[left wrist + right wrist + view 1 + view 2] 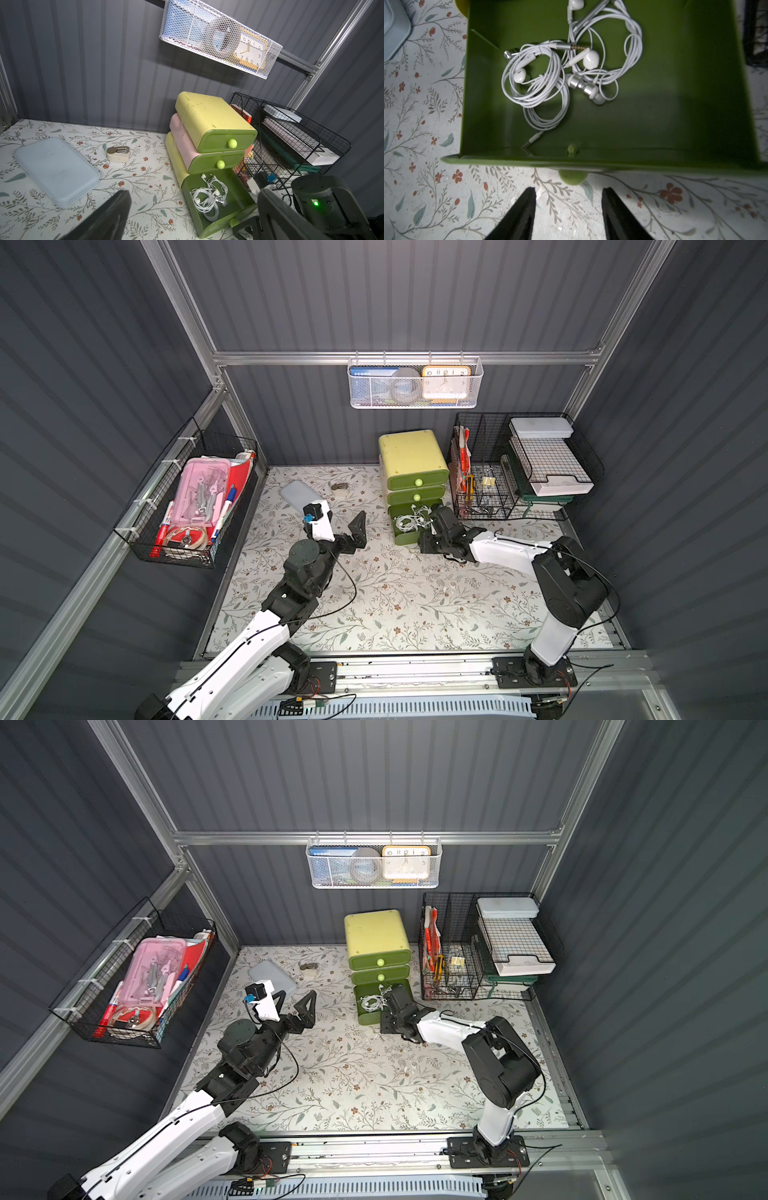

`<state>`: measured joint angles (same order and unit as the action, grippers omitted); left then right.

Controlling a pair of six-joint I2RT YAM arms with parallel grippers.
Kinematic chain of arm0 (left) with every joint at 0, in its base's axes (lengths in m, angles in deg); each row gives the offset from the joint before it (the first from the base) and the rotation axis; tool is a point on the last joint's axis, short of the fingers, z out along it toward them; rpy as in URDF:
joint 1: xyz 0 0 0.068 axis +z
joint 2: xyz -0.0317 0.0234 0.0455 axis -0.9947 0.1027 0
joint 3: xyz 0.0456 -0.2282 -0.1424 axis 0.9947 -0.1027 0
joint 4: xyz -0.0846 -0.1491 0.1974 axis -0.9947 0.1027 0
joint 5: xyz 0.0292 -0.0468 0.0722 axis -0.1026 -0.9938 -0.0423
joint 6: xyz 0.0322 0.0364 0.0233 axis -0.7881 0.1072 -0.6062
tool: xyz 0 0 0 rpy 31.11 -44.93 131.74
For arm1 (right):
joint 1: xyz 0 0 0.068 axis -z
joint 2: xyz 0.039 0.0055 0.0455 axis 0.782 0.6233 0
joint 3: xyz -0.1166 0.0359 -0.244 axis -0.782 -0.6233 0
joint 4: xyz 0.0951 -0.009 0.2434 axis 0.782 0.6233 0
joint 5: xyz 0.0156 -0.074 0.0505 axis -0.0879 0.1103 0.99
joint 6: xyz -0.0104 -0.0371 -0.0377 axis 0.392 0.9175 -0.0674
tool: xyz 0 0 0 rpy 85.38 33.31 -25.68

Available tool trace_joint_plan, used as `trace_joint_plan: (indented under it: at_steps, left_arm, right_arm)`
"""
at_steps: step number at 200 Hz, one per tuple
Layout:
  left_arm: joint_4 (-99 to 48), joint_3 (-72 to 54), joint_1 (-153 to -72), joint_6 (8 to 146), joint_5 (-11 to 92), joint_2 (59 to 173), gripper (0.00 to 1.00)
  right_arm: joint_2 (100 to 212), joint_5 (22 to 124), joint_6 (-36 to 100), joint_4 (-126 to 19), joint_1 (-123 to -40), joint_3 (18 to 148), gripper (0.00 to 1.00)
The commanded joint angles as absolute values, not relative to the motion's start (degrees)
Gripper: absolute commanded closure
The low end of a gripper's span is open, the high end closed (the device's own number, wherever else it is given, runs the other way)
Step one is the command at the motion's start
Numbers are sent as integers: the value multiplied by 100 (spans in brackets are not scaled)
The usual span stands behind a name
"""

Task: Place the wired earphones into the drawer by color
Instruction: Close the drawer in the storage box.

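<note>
**While the white earphones lie in the open drawer, the right gripper sits at its knob**

Since no loose earphones show on the floral table (pixel 395 597) in both top views, the sorting looks close to finished. The green drawer unit (pixel 413 464) stands at the middle of the frame with its two upper drawers closed. Its bottom drawer (pixel 400 537) is pulled out, with the white earphones (pixel 409 520) inside. No red or black sets are visible; whether they are in the closed drawers cannot be told. What is left is probably only pushing the bottom drawer shut. The right gripper (pixel 430 537) is just beside the drawer's front, to the right of the coils. In a top view the left gripper (pixel 293 1006) hangs left of the unit, well apart from it, jaws wide and empty.

In the left wrist view the earphones (pixel 209 197) sit at lower centre inside the open drawer (pixel 239 187). A pale blue tray (pixel 56 170) lies on the table at the left.

In the right wrist view the tangled white coils (pixel 560 72) fill the upper middle of the drawer's floor. The right gripper (pixel 569 190) is at the bottom of the frame, jaws apart with nothing between them. The drawer's round knob (pixel 573 177) lies just past its tips, apparently not touched. The earphones lie beyond the front wall (pixel 654 163), clear of the gripper.
</note>
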<state>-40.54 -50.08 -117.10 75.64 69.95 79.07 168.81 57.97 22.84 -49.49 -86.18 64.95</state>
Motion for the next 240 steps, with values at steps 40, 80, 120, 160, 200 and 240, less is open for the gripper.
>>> trace_joint_plan:
  at_steps: [40, 80, 120, 160, 200, 240]
  left_arm:
    - [-4069, -5143, -11686, 7600, 6914, 7830, 1]
    - [-4091, -5170, -11689, 7583, 6908, 7832, 1]
    - [-4100, -5218, -11688, 7605, 6884, 7816, 1]
    - [-4087, -5266, -11688, 7622, 6873, 7789, 1]
    - [-4078, -5301, -11687, 7618, 6873, 7760, 1]
    - [-4116, -5301, -11689, 7627, 6811, 7780, 1]
  right_arm:
    - [17158, 5382, 1816, -5561, -8641, 6428, 53]
    - [17288, 5281, 1747, -5709, -8634, 6437, 59]
    - [17331, 5223, 1722, -5811, -8625, 6509, 65]
    - [17405, 5199, 1695, -5860, -8586, 6663, 65]
    - [17572, 5216, 1557, -5842, -8530, 6942, 65]
    - [17784, 5197, 1386, -5898, -8472, 7196, 65]
